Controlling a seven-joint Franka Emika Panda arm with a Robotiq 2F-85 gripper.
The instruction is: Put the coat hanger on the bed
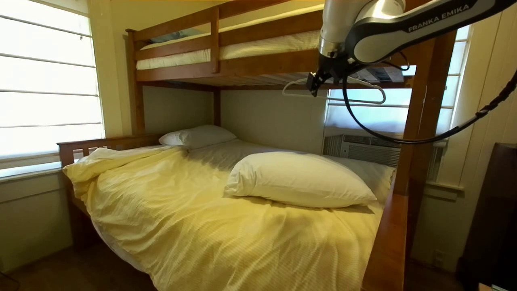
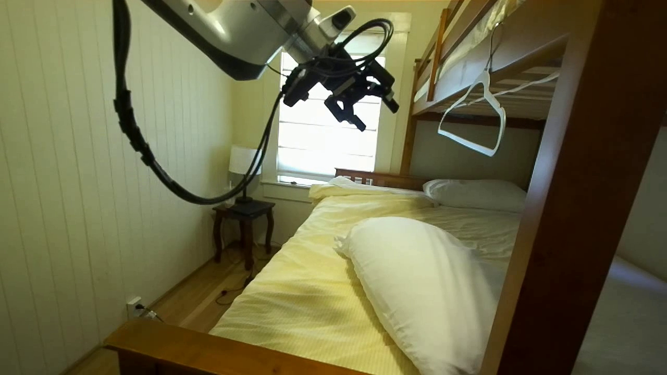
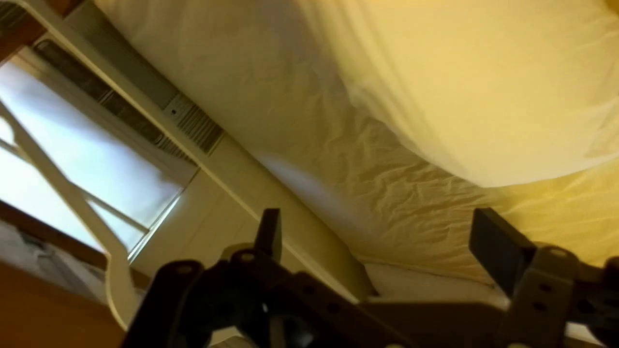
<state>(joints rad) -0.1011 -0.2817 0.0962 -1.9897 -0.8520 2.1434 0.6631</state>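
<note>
Jaws stand apart, higher than the bed (image 2: 292, 281). Over it hangs the white coat hanger (image 2: 465, 142), hooked on the upper rail (image 2: 526, 44) in an exterior view, cropped in the wrist view; open room separates it from jaws and bed.

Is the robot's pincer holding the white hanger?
No, in an exterior view the open pincer is apart from the hanger, which hangs from the top bunk.

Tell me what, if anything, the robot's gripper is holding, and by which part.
The gripper holds nothing: its jaws stand open, and the coat hanger hangs by its hook from the upper bunk's side rail.
</note>
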